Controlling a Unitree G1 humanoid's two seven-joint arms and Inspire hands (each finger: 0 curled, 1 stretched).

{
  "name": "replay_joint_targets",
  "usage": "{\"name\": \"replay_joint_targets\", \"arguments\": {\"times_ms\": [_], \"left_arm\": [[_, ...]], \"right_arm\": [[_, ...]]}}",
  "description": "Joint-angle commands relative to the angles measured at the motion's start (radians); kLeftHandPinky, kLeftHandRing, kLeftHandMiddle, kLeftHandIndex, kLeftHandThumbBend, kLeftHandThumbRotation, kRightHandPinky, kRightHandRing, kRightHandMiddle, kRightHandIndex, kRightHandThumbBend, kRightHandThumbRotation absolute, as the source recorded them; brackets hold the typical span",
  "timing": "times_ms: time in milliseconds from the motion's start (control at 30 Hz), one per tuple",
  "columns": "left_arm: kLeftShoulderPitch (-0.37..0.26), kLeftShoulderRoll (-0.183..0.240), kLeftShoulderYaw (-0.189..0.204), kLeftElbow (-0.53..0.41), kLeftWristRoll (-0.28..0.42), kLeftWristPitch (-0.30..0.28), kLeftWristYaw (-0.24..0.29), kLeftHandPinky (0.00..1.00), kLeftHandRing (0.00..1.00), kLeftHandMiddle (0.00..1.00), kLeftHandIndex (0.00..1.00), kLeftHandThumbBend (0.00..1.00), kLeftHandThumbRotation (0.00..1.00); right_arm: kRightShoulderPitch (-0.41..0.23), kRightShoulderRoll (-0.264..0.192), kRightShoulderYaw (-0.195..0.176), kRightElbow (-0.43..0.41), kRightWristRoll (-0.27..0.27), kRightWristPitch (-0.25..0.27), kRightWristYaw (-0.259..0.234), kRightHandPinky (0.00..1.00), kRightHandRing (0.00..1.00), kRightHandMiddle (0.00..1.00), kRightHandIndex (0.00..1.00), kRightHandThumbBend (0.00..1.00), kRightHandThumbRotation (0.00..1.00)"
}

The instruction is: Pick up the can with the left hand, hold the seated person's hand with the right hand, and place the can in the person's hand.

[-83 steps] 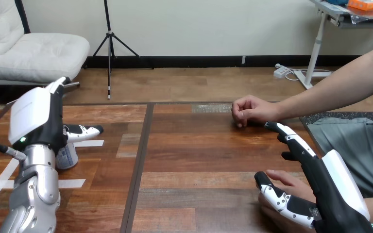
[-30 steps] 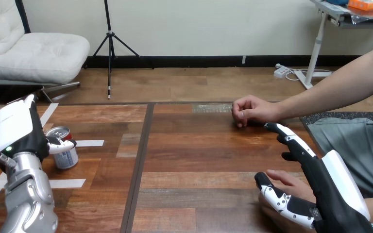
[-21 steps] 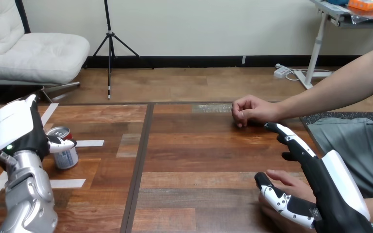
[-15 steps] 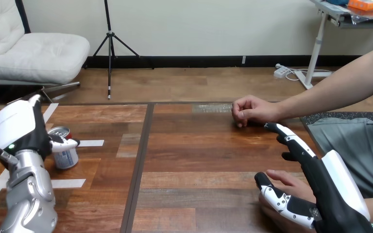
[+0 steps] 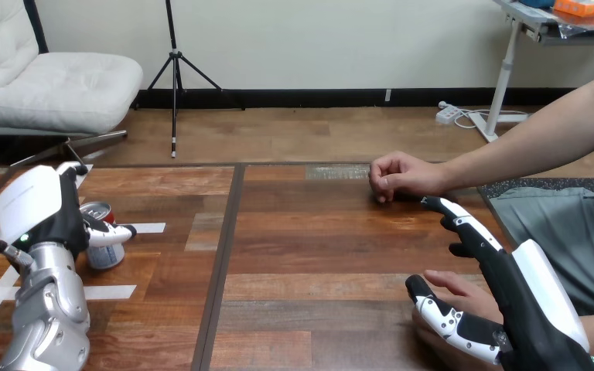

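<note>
A silver can (image 5: pixel 105 252) with a red top stands upright on the table's left part. My left hand (image 5: pixel 35 205) is close against its left side. Its thumb (image 5: pixel 114 232) reaches straight across the can's front, and a bent fingertip (image 5: pixel 70 167) shows above the hand's back; the hand is open. At the lower right, my right hand (image 5: pixel 527 305) lies open over the person's hand (image 5: pixel 455 284). Its fingers (image 5: pixel 468 224) point straight up-left, and its thumb (image 5: pixel 442 315) lies along the person's fingers. It is not gripping.
The person's other hand (image 5: pixel 398 176) rests as a loose fist on the table's far middle, its forearm running off to the right. White tape strips (image 5: pixel 145 228) mark the wooden table (image 5: pixel 309 255) around the can.
My left hand has shifted right toward the can, and its thumb now reaches further across the can's front. The can, my right hand and the person's hands have stayed put.
</note>
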Motion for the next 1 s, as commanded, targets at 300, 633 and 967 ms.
{"name": "replay_joint_targets", "arguments": {"times_ms": [300,633,967], "left_arm": [[-0.12,-0.001,0.01,0.088,-0.035,-0.037,0.023,0.58,0.69,0.72,0.8,0.84,0.17],[-0.142,-0.009,0.005,0.134,-0.054,-0.046,0.031,0.59,0.71,0.74,0.83,0.84,0.18],[-0.157,-0.016,0.0,0.165,-0.058,-0.053,0.045,0.61,0.73,0.77,0.83,0.85,0.16]], "right_arm": [[-0.041,-0.016,-0.013,-0.053,0.002,0.011,0.005,0.83,0.92,0.94,0.9,0.34,0.0],[-0.038,-0.022,-0.02,-0.049,0.01,0.0,0.005,0.83,0.92,0.94,0.9,0.34,0.0],[-0.038,-0.025,-0.023,-0.045,0.014,-0.007,0.004,0.83,0.92,0.94,0.9,0.33,0.0]]}}
